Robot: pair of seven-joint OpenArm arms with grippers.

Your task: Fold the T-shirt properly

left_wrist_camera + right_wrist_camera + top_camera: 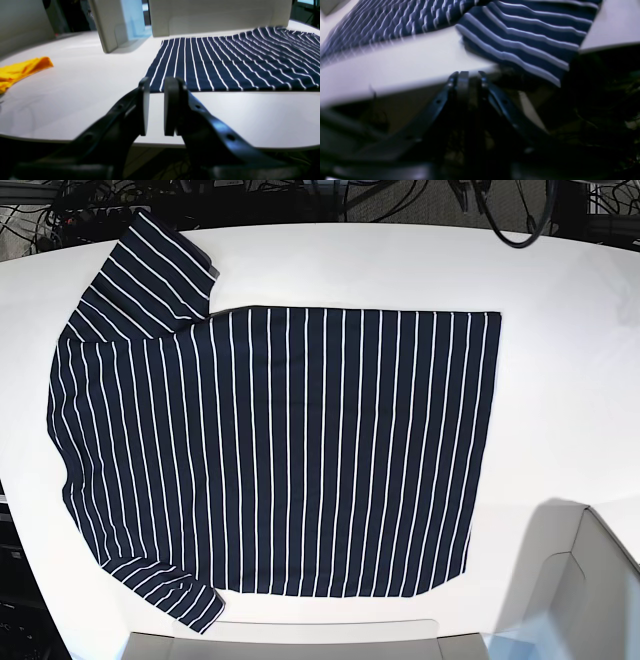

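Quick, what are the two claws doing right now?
Left gripper: slightly open, holding nothing.
Right gripper: too blurred to tell; no cloth visibly held.

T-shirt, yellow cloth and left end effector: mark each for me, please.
T-shirt [300,450]: base view, middle of the striped body.
yellow cloth [20,71]: left wrist view, middle of the crumpled piece.
left end effector [156,110]: left wrist view, gap midway between its fingertips.

light: bright overhead – base sharp | right wrist: blurred, dim | table [75,82]: glare
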